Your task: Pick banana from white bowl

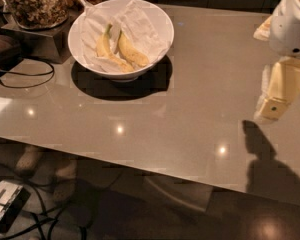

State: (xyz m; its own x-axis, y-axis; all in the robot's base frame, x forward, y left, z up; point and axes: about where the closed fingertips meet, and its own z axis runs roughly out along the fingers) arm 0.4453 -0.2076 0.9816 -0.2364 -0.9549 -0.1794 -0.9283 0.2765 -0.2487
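Observation:
The white bowl (pixel 159 21), lined with crumpled white paper, stands at the far left of the grey table. Two bananas lie in it side by side. The banana (pixel 132 52) with the yellow stem is the right one. The left banana (pixel 106 46) has a greenish stem. My gripper (pixel 276 95), cream-coloured under a white wrist, hangs above the table's right side. It is far to the right of the bowl and holds nothing.
A glass jar of nuts (pixel 35 4) stands on a dark stand left of the bowl, with a black cable (pixel 25 79) on the table beside it. The table's front edge (pixel 140 164) runs across the lower view, with cables and a device on the floor below.

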